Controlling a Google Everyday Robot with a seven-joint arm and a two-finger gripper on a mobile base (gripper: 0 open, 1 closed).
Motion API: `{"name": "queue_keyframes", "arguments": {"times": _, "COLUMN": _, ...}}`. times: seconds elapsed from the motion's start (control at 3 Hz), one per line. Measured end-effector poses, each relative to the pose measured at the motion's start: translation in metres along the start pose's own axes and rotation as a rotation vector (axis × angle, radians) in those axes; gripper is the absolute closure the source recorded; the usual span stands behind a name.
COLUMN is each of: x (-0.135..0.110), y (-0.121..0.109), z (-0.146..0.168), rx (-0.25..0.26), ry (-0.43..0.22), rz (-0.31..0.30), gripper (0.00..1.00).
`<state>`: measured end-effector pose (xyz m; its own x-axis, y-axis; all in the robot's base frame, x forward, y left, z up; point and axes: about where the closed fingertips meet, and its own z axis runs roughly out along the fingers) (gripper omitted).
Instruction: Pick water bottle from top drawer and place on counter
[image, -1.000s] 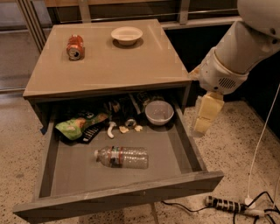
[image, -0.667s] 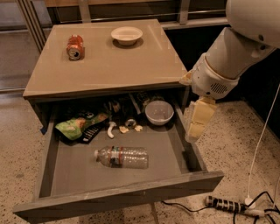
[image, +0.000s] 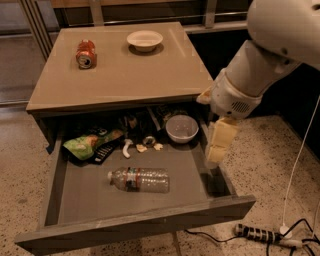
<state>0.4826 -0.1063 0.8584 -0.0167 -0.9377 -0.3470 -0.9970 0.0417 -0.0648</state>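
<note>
Lower & further left now, tool (image: 215, 158) hangs over top drawer (image: 142, 226) right side, open/shut can't tell, prob. nearing water bottle (image: 141, 180).

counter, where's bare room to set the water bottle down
The counter is bare across its front half and middle, in front of the orange can and white bowl at the back. The hand hangs over the right side of the top drawer.

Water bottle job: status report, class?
Pincer hangs over top drawer's right side. Water bottle lies sideways mid-drawer, untouched. Bare drawer floor between them.
</note>
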Motion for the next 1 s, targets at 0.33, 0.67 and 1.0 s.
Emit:
{"name": "queue_keyframes", "arguments": {"times": 0.33, "x": -0.0164, "y": 0.0126, "z": 0.0302, "rx": -0.067, "ry": -0.006, "rz": -0.044, "gripper": 0.00}}
{"name": "queue_keyframes", "arguments": {"times": 0.67, "x": -0.0166, "y": 0.0135, "z": 0.0311, "rx": -0.070, "ry": -0.005, "rz": -0.045, "gripper": 0.00}}
{"name": "queue_keyframes", "arguments": {"times": 1.0, "x": -0.0122, "y": 0.0054, "z": 0.0298, "rx": -0.066, "ry": -0.018, "rz": -0.029, "gripper": 0.00}}
